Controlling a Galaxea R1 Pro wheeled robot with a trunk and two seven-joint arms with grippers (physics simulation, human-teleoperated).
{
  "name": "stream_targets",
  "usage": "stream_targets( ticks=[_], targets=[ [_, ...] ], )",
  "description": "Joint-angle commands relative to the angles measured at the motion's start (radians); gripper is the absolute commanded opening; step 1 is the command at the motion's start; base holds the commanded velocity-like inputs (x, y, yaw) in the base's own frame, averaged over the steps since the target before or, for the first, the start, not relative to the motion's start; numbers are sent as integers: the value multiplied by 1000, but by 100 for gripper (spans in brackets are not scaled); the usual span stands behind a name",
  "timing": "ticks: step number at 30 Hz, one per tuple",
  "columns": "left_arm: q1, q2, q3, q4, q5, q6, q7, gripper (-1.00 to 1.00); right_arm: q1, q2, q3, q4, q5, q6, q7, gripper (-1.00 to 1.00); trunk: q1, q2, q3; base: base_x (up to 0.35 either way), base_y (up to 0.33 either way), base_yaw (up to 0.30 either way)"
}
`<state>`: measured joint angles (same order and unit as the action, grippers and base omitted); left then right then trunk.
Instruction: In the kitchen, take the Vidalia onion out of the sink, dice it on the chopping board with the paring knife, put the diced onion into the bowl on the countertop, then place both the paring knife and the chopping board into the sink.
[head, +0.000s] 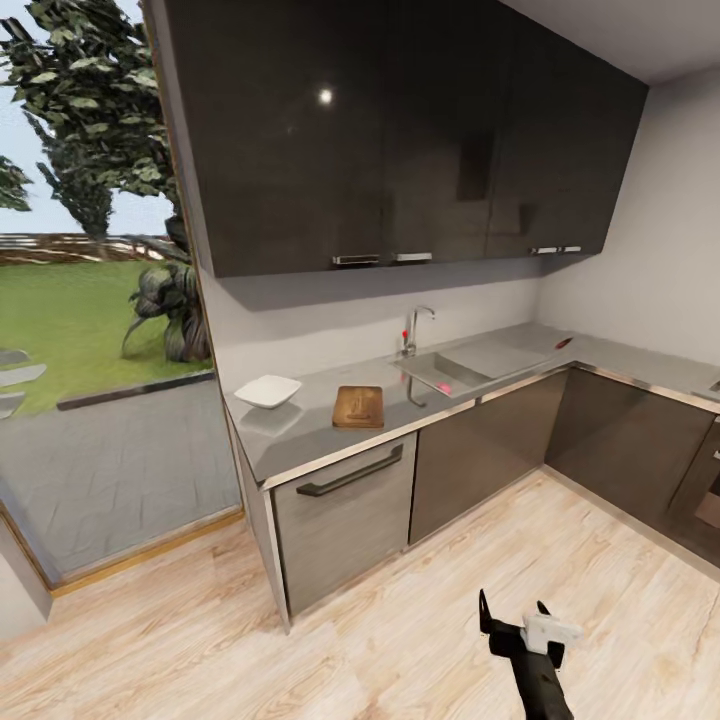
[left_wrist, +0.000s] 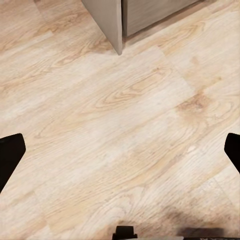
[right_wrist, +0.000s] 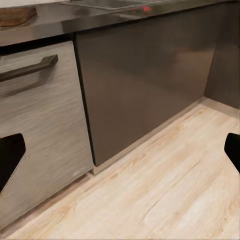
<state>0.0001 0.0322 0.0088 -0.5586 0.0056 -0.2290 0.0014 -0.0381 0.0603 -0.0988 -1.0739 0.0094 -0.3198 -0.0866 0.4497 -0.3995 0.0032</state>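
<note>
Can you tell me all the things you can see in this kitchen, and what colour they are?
bowl: one, white, on the countertop's left end
chopping board: one, brown wood, right of the bowl
countertop: one, glossy grey, L-shaped
sink: one, grey metal, right of the board
Vidalia onion: one, pinkish, in the sink
tap: one, chrome, behind the sink
paring knife: one, reddish, right of the sink
upper cabinets: dark, on the wall
floor: light wood
right gripper: black, open, above the floor
</note>
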Motion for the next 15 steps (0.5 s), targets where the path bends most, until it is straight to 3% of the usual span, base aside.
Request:
stream_targets(
  ticks=[1,5,9,13,15],
  targets=[
    [0,0,0,0,1,-3,0,100,0,4,-1,-39,1,29,-5,100,0,-1,0,1,1,0],
    [0,0,0,2,1,-3,0,100,0,12,0,-145,1,100,-30,100,0,-1,0,0,0,0],
    [1,0,0,3,1,-3,0,100,-15,19,13,-279,1,206,-101,100,0,-1,0,0,0,0],
    [0,0,1,3,1,-3,0,100,-102,22,71,-323,1,324,-147,100,0,-1,0,0,0,0],
    [0,0,1,3,1,-3,0,100,-178,25,110,-329,1,408,-174,100,0,-1,0,0,0,0]
  ],
)
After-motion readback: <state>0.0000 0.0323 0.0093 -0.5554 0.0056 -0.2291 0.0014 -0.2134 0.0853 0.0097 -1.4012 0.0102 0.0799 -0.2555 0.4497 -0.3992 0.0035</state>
